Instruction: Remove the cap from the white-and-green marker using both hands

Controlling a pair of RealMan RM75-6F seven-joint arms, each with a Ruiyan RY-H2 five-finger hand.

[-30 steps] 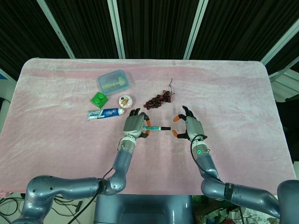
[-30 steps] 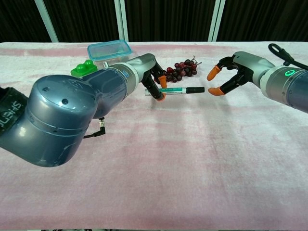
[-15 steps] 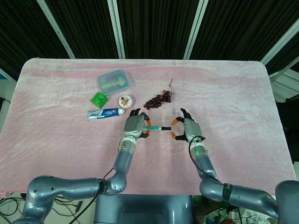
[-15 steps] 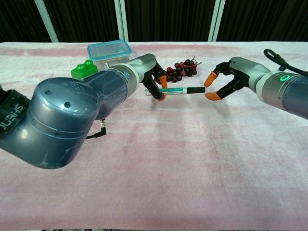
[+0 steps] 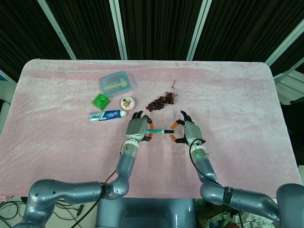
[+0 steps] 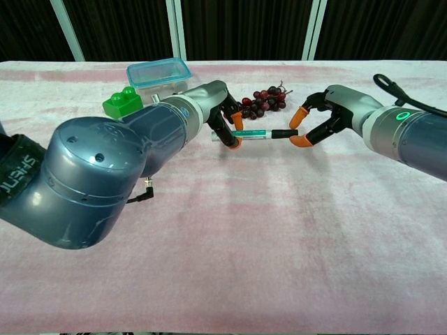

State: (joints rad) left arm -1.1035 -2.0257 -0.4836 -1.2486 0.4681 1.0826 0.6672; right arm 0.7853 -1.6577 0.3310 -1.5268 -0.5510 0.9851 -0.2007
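Note:
My left hand (image 5: 137, 128) grips the white-and-green marker (image 5: 159, 130) by its body and holds it level just above the pink cloth, with the black cap (image 6: 283, 132) pointing toward my right hand. My right hand (image 5: 188, 132) is at the cap end with its fingers apart. Its orange fingertips (image 6: 302, 111) sit above and below the cap's tip without closing on it. In the chest view the left hand (image 6: 222, 112) is wrapped around the marker (image 6: 253, 132), and the right hand (image 6: 320, 121) shows spread fingers.
A bunch of dark grapes (image 5: 160, 101) lies just behind the marker. Further left are a toothpaste tube (image 5: 107, 115), a small round dish (image 5: 127, 102), a green brick (image 5: 100, 100) and a blue lidded box (image 5: 115, 83). Pink cloth (image 5: 237, 95) covers the table.
My right hand has moved left toward the marker, so its spread fingertips now bracket the cap's tip. The left hand and marker have stayed in place.

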